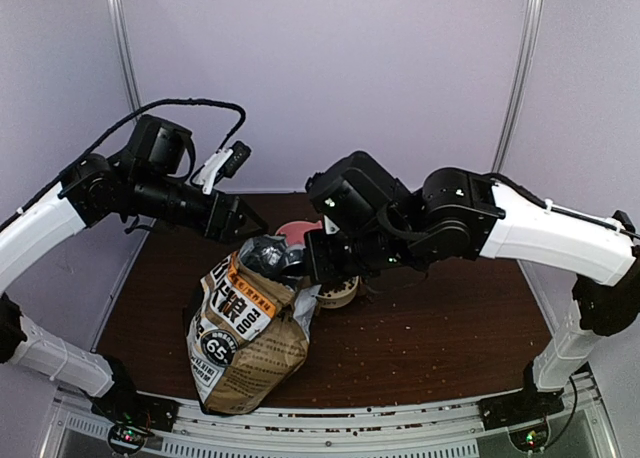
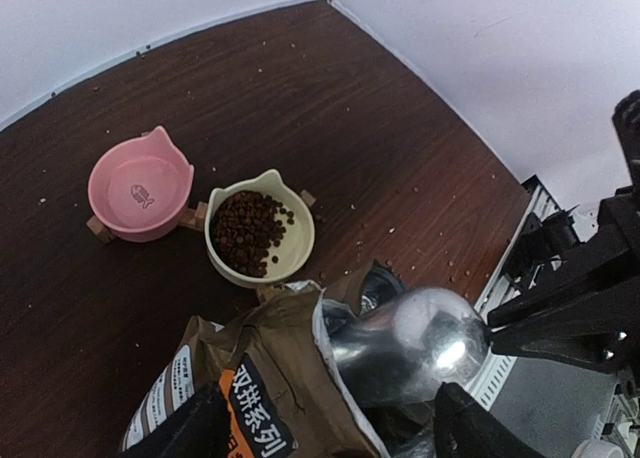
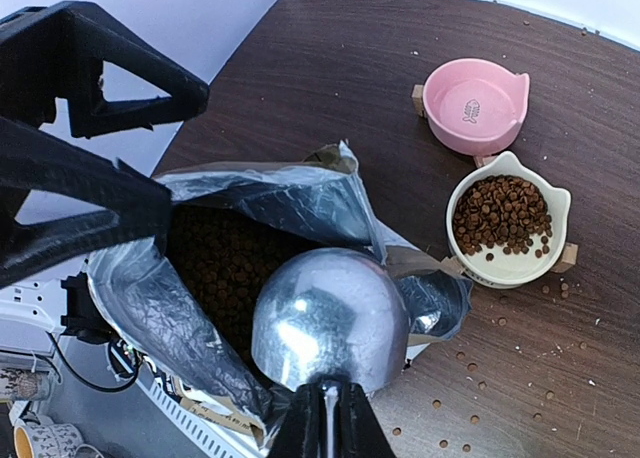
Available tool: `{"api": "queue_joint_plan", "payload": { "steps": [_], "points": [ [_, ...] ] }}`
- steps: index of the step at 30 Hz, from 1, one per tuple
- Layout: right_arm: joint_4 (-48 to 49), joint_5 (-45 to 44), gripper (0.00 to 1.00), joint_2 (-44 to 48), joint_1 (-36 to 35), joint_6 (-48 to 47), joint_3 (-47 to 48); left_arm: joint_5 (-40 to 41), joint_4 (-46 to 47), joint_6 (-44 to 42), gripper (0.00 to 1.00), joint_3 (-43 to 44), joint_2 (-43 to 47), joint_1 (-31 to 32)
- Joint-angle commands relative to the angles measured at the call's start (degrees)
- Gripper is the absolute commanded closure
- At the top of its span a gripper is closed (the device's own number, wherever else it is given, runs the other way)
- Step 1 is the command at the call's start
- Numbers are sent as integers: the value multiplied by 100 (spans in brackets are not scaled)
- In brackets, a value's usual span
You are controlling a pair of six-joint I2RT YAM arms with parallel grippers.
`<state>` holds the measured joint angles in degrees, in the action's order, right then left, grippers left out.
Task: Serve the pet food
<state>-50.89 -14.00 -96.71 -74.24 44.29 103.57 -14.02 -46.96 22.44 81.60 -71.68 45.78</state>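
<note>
From above, the printed bag [image 1: 245, 343] stands open near the front of the brown table [image 1: 450, 328]. The pink bowl [image 1: 295, 230] and cream bowl [image 1: 340, 293] sit just behind it, largely hidden by the right gripper [image 1: 318, 258]. The left gripper [image 1: 250, 223] hangs by the bag's mouth.

The left wrist view shows the pink bowl bare and the cream bowl beside it holding a heap of pet food [image 2: 248, 230]. The left gripper's fingers [image 2: 185, 428] stand wide apart, grasping nothing. Between them is the bag's top and the silver scoop [image 2: 410, 343].

In the right wrist view, more pet food [image 3: 225, 268] fills the foil-lined bag. The right gripper [image 3: 328, 423] is clamped on the silver scoop's handle, its domed back over the bag's mouth; what it carries cannot be seen. Loose pellets [image 3: 455, 398] dot the table.
</note>
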Motion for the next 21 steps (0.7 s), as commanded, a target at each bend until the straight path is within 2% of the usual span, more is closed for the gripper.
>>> {"api": "queue_joint_plan", "payload": {
  "steps": [1,7,10,13,19,21],
  "points": [
    [275,-136,100,436,41,-101,-144,656,-617,-120,29,488,-236,209],
    [244,-464,100,1414,155,-32,-737,776,-1012,-126,46,470,-329,354],
    [142,-658,100,1953,392,131,-1296,751,-1101,-102,50,363,-301,415],
    [281,-556,100,2540,937,394,-2235,711,-1105,-44,53,248,-260,477],
    [2098,283,100,3661,2284,975,-4812,919,-1105,64,97,114,-213,561],
    [2841,374,100,3917,2599,1259,-5591,1056,-1005,112,100,79,-132,564]
  ]
}}
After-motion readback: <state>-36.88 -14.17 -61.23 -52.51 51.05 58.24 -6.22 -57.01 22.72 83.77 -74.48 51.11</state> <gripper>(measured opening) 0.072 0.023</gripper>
